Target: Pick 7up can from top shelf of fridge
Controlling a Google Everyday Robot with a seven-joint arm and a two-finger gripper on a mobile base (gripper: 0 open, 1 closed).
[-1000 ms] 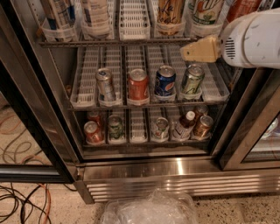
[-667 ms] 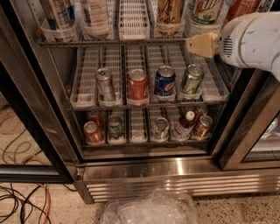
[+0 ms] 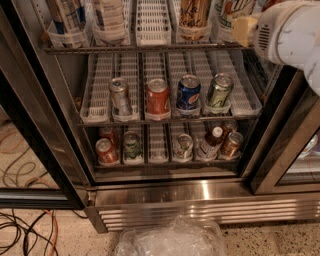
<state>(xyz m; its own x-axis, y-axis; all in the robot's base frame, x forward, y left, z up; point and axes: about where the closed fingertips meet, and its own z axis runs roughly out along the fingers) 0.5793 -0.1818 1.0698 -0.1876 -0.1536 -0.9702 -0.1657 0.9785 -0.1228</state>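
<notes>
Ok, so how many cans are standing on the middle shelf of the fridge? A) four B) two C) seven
A: four cans stand in a row on the middle shelf: a silver can, a red can, a blue can and a green can. The end effector is up at the top right, beside the 7up can on the top shelf.

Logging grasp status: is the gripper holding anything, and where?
Cannot be told. The gripper sits beside the 7up can on the top shelf; any grip is hidden.
</notes>
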